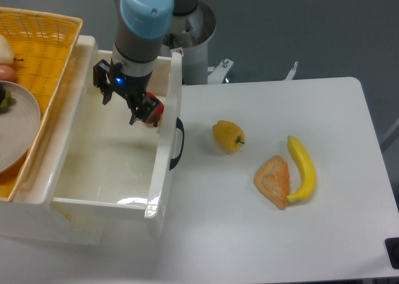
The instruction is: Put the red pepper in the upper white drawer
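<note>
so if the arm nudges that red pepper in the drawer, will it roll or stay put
It would probably roll: the pepper looks rounded and lobed, so likely in wobbling hops. Its glossy skin on the drawer's smooth white floor suggests it could also slide. It lies near the right wall, behind the pincer, so it likely wouldn't travel far that way.

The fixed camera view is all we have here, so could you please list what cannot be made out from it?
- Red pepper: mostly hidden behind the gripper; whether it rests on the floor of the upper white drawer is unclear.
- Yellow wicker basket and its plate: cut off by the left edge.
</note>
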You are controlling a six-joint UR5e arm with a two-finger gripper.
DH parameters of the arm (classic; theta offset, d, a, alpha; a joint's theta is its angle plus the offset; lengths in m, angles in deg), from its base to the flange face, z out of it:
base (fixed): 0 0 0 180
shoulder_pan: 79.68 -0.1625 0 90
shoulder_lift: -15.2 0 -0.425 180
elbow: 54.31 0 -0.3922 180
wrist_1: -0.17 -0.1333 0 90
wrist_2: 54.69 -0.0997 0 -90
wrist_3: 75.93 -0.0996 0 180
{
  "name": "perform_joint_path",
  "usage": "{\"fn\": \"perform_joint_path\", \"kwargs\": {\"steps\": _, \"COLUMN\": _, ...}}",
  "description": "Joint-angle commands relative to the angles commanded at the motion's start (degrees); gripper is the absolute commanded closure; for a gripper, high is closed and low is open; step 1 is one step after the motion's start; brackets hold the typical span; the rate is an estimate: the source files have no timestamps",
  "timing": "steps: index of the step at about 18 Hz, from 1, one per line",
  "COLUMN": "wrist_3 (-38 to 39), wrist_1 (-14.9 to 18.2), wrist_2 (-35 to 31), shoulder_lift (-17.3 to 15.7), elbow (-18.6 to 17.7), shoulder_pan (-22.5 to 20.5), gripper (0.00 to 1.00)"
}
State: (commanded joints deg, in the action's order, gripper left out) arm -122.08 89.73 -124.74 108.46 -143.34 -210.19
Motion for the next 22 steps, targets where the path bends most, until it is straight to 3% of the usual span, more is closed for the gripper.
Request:
{"fn": "perform_joint_path", "kwargs": {"steps": 10, "wrist_3": -7.28, "wrist_1": 0.97, "wrist_2": 1.85, "shoulder_lift": -2.47, "elbow": 0.26, "shoulder_pan": -8.88, "gripper": 0.24}}
{"fn": "perform_joint_path", "kwargs": {"steps": 15, "wrist_3": -18.7, "wrist_1": 0.97, "wrist_2": -3.42, "shoulder_lift": -2.38, "elbow": 0.26, "shoulder_pan": -11.86, "gripper": 0.24}}
{"fn": "perform_joint_path", "kwargs": {"steps": 20, "wrist_3": -25.3, "wrist_1": 0.62, "wrist_2": -8.59, "shoulder_lift": -1.94, "elbow": -0.35, "shoulder_pan": -15.56, "gripper": 0.24}}
{"fn": "perform_joint_path", "kwargs": {"steps": 21, "wrist_3": -26.44, "wrist_1": 0.53, "wrist_2": -10.7, "shoulder_lift": -1.85, "elbow": -0.53, "shoulder_pan": -15.56, "gripper": 0.23}}
{"fn": "perform_joint_path", "kwargs": {"steps": 22, "wrist_3": -26.54, "wrist_1": 0.27, "wrist_2": -12.2, "shoulder_lift": -1.76, "elbow": -0.53, "shoulder_pan": -15.56, "gripper": 0.16}}
